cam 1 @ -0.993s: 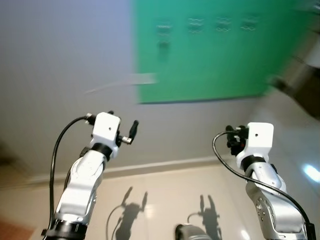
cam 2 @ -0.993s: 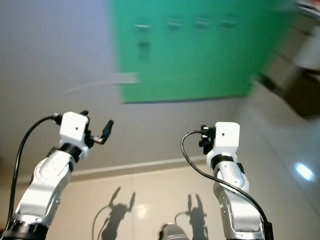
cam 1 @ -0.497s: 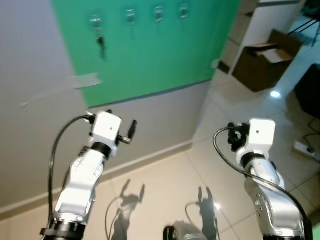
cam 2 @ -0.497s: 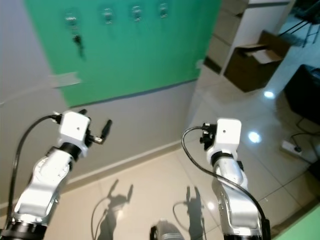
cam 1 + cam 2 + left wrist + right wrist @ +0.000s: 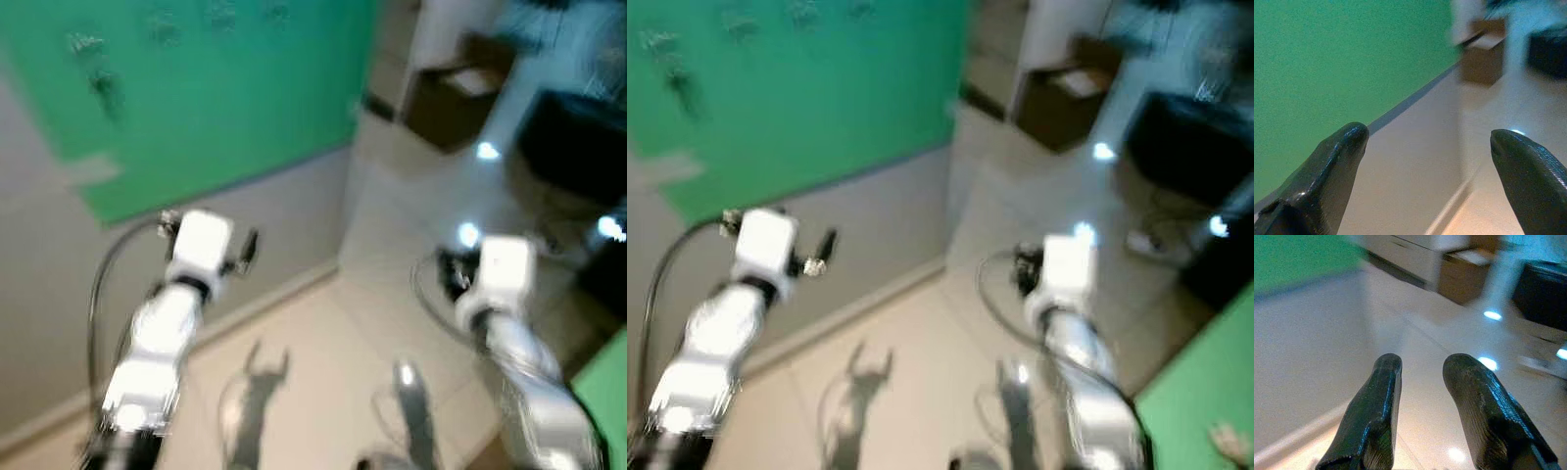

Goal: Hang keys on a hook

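The left gripper (image 5: 1430,142) was spread wide and empty beside the green wall panel (image 5: 206,88). The right gripper (image 5: 1422,369) stood slightly parted, empty. Keys (image 5: 103,86) hung blurred on the panel.

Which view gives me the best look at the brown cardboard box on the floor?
The right wrist view: the brown cardboard box is largest and least blurred there. The left wrist view shows it blurred; both eye views show it small, at top.

No text, label, brand, number or sign can be read anywhere. The pictures are blurred, and the flat green wall panel (image 5: 225,98) and the brown cardboard box (image 5: 453,93) show no legible marking.
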